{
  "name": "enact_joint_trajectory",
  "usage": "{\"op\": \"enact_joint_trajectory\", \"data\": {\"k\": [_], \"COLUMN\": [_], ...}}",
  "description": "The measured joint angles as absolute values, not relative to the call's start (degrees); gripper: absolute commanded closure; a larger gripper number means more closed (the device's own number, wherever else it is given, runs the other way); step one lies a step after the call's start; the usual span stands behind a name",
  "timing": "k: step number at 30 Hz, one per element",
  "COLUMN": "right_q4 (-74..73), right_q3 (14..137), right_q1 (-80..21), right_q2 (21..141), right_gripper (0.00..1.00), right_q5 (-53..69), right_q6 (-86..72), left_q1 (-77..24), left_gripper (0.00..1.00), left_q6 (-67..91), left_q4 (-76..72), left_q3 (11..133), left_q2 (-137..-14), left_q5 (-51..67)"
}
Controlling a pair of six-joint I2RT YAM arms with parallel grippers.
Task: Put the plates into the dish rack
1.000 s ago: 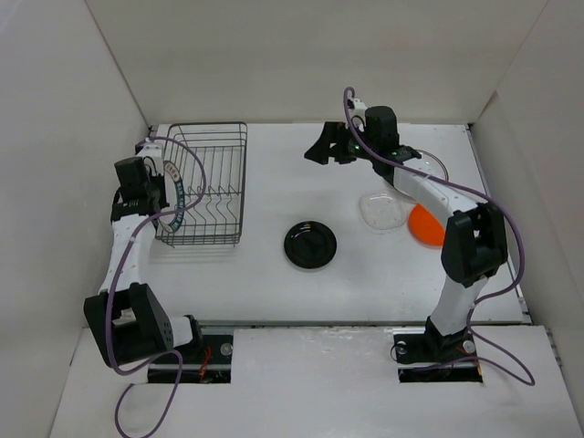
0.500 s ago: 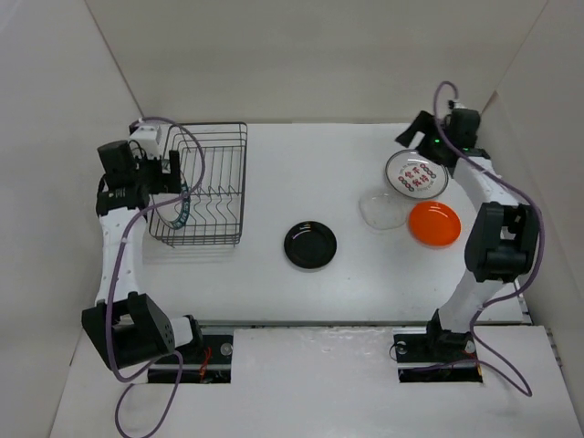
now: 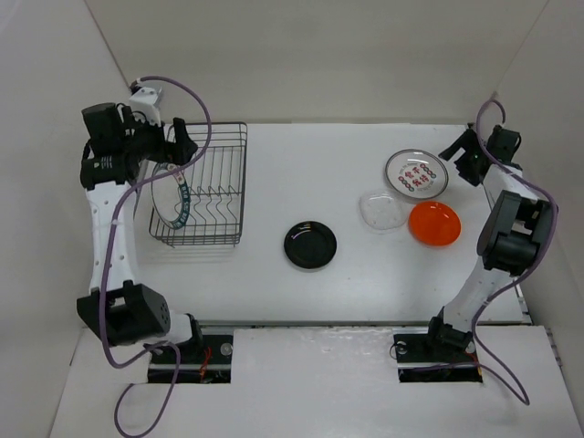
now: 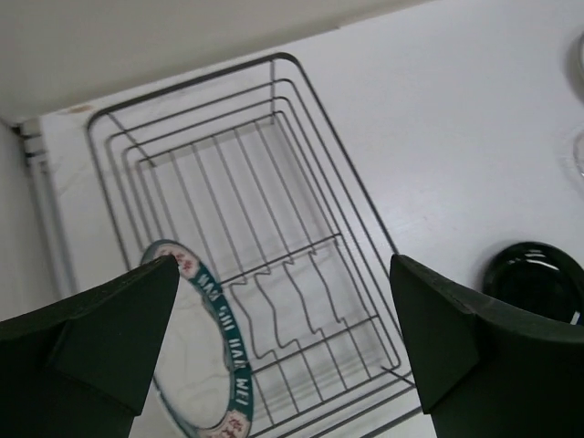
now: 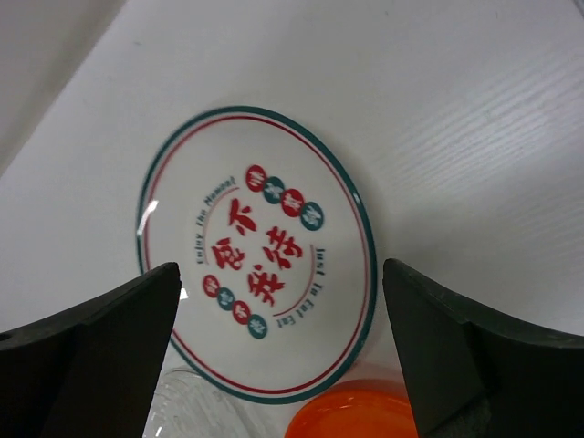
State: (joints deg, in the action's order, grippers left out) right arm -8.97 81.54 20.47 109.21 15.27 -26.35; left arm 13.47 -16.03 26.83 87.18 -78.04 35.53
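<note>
On white tabletop (image 3: 301,173), lying lengthwise near-to-far: rectangular dark wire dish rack (image 3: 219,173). Leaning edgewise inside: white, dark-rimmed round plate (image 3: 173,203). Gaping empty: left gripper (image 4: 283,266), right gripper (image 5: 280,266).

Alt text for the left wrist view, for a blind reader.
A white plate with a teal patterned rim sits inside the wire dish rack, framed by the open left gripper. A black plate lies on the table beside the rack.
</note>
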Motion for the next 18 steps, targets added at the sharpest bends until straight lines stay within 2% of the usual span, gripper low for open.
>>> {"op": "enact_joint_trajectory", "data": {"k": [10, 13, 18], "right_q4": [-9.43, -9.85, -11.35], "right_q3": [79.68, 80.23, 82.32], "right_q1": [22.13, 22.11, 22.11], "right_q2": [117.19, 118.17, 120.29], "right_gripper": [0.2, 0.32, 0.58], "right_q5": [20.95, 22.24, 23.57], "right_q6": [-26.3, -26.39, -26.74], "left_q1": [12.36, 11.97, 11.73], "left_gripper": [0.0, 0.0, 0.0], "left_q6": [-15.86, -15.75, -15.68], "left_q4": [31.68, 31.57, 31.64], "left_q3": [90.04, 90.74, 91.81], "left_q2": [-86.52, -86.52, -86.65], "left_q5": [46.04, 47.03, 47.33]}}
